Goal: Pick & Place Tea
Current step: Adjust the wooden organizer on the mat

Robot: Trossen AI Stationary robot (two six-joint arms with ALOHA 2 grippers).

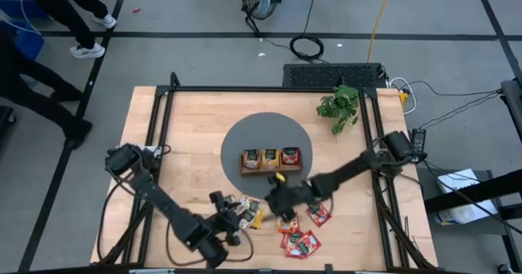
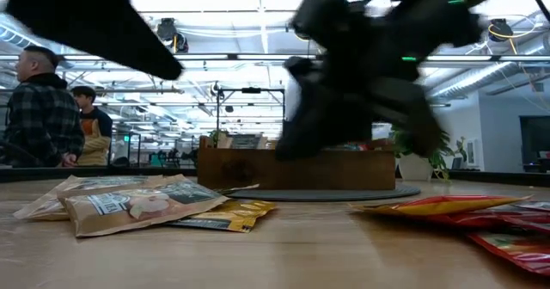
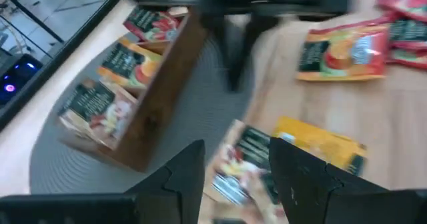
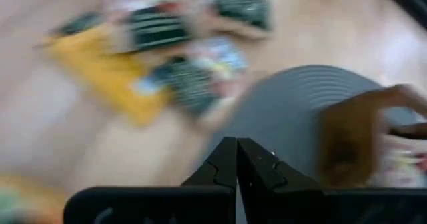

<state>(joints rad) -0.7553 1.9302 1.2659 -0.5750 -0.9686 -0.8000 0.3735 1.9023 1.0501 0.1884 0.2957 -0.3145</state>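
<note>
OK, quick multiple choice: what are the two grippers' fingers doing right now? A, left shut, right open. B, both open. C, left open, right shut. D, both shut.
C: the left gripper shows a clear gap between its fingers over the loose tea sachets, while the right gripper has its fingers pressed together with nothing between them.

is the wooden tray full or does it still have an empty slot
Full, as far as shown. In the high view the wooden tray has a sachet in each of its three compartments; the left wrist view shows the same three.
</note>
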